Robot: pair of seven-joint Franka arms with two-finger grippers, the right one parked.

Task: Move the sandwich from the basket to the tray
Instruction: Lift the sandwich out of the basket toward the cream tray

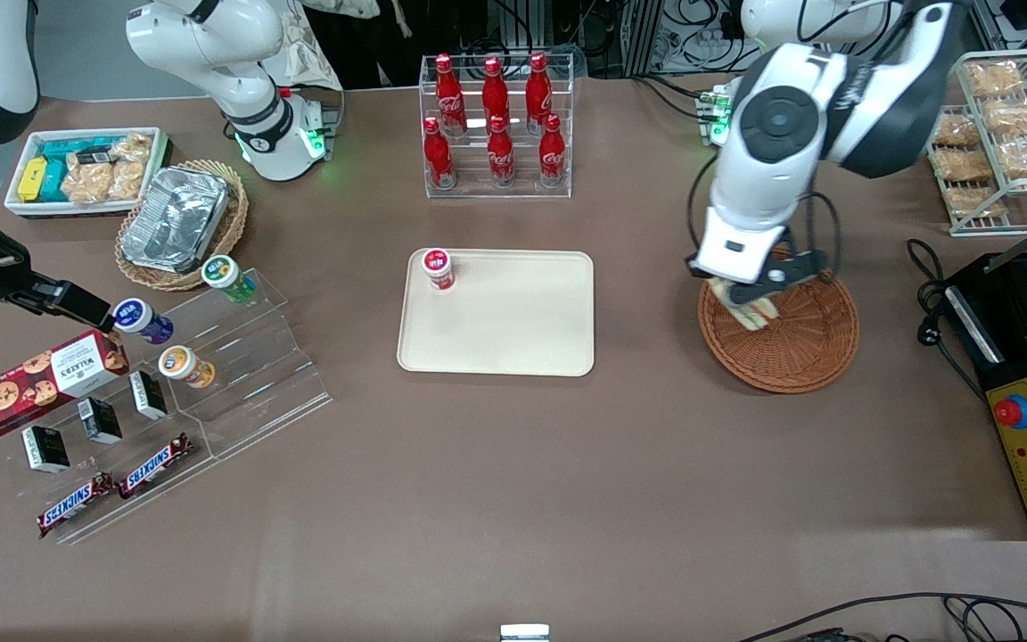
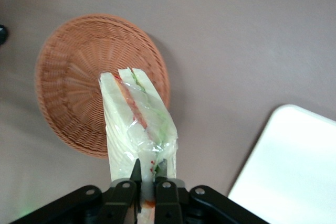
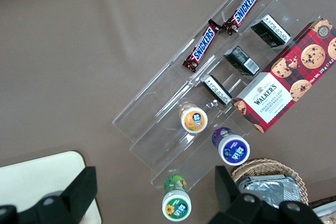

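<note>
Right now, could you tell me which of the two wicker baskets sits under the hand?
The reddish-brown basket at the working arm's end. The hand, shut on the sandwich, is above it; the tan basket holds a foil pan.

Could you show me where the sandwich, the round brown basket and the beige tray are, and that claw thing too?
sandwich (image 2: 139,124), left wrist view, on its wrapped cut face.
basket (image 1: 799,357), front view, on its bare woven floor.
tray (image 1: 513,321), front view, on its bare middle.
gripper (image 2: 147,177), left wrist view, fingers shut on the sandwich above the basket.
</note>
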